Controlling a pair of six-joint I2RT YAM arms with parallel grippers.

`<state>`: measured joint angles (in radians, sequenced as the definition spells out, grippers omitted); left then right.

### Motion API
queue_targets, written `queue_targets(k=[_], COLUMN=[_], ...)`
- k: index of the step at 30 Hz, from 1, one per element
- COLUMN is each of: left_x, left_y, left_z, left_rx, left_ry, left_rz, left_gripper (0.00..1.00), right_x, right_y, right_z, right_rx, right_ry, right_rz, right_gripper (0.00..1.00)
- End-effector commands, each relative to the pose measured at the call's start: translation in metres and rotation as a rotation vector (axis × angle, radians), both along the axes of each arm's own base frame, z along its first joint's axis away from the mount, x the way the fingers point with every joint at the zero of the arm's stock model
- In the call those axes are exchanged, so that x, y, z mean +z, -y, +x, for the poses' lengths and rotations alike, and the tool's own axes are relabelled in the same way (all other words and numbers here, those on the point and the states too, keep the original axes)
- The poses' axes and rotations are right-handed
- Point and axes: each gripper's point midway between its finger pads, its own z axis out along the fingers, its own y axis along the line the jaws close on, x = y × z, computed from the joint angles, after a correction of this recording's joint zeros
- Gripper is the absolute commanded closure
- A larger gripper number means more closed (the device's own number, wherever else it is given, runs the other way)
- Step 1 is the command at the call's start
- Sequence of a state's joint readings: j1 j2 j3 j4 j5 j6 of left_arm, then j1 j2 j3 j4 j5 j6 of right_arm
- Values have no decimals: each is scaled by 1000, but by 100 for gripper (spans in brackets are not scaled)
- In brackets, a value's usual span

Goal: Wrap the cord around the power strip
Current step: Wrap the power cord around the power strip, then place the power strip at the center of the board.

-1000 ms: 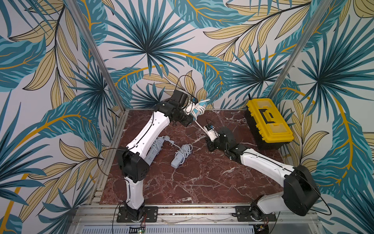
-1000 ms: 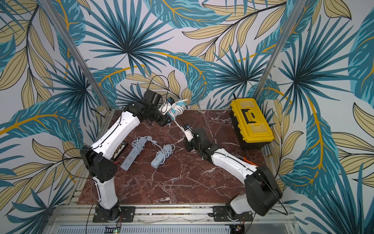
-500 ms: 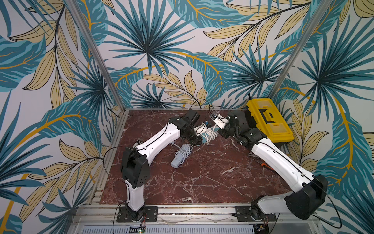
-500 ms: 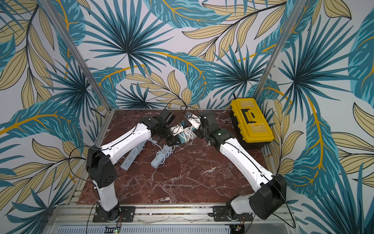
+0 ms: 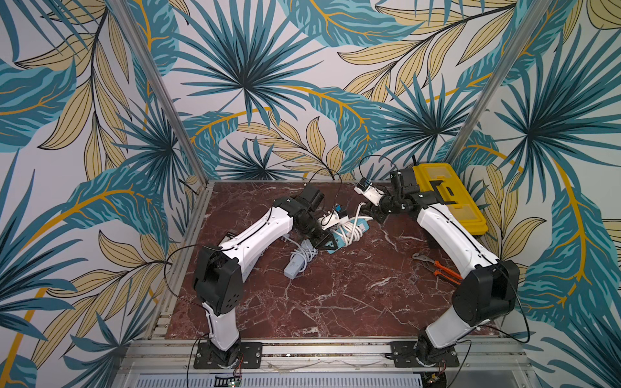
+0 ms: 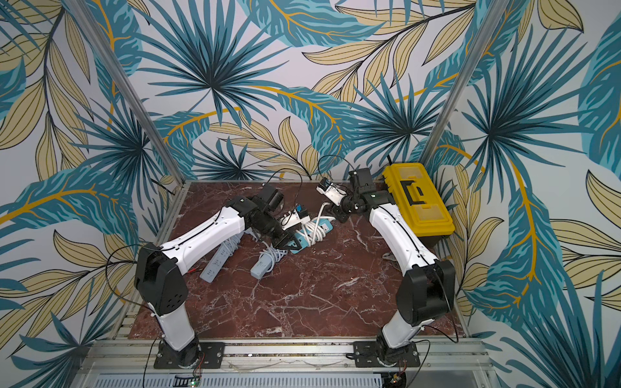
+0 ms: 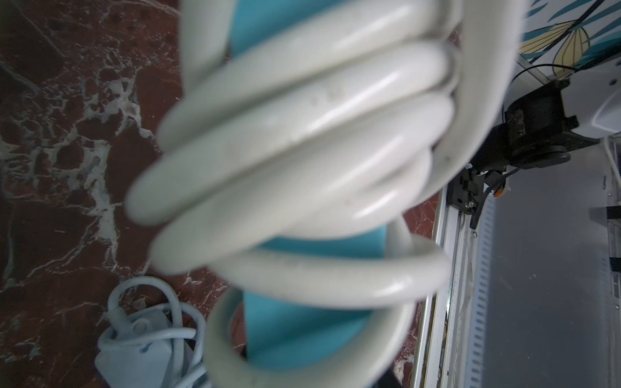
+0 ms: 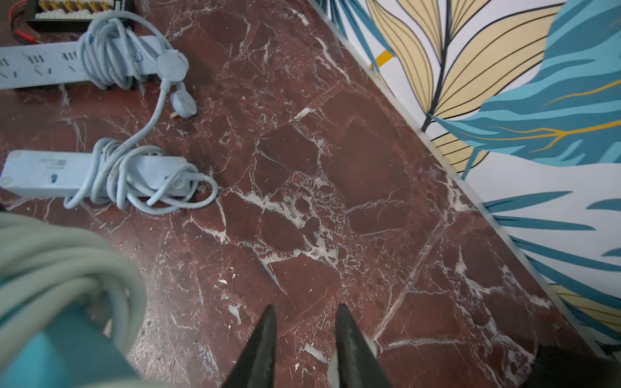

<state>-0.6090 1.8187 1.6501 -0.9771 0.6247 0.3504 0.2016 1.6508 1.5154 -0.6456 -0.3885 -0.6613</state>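
Grey wrapped strip [image 5: 295,266] lies beside teal power strip [image 5: 336,248]; toolbox [image 5: 448,201] near.

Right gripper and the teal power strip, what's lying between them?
The white cord's loose end, clearest in the top views: the open right gripper stands apart from the teal power strip.

both top views look bright and even to me, with soft shadows on the desk [image 5: 336,295]. in my left wrist view the cord [image 7: 302,151] and power strip [image 7: 295,336] sit too close, badly blurred, with glare streaks. right wrist view is mostly sharp.
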Motion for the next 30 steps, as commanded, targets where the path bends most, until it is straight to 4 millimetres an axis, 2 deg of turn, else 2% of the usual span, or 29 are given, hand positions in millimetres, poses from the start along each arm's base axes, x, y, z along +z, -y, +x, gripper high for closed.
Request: queue_targets(k=[1,8,11,13,15,19,23,27,28,30], left_x=[20,17,12,6,-1,-41,-86,-107,-112,-120], left_y=[8,19,22,24,26,32,36,38,39,41], left_z=[-11,2,9,20,30,56,61,61,59,54], left_rx=[-77,-31,1,51,107,281,398,488,502,511], left_ry=[-35,-122,-134,-140,-157,-218,-271,-343,-353,-359], left_rz=[-104,-130,-119,-116,-127,-84,-22,-40,-29,-7], left_gripper=[100,100,100,100,100,100,100,100,100,100], right_x=[-18,-54,-68,-81,-95,-122,-149,-164,-169,-167], right_y=[-5,-5,-2,-1,-4,-6,6,16,16,20], right_z=[-17,-19,-12,-13,-22,-39,-51,-63,-73,-78], right_rx=[11,-136,-242,-309,-347,-435,-595,-727,-753,-789], right_ry=[-126,-218,-230,-278,-373,-499,-600,-712,-767,-778], right_rz=[139,346,428,473,519,598,580,531,518,517], right_gripper=[66,62,62,62,60,60,62,58,55,51])
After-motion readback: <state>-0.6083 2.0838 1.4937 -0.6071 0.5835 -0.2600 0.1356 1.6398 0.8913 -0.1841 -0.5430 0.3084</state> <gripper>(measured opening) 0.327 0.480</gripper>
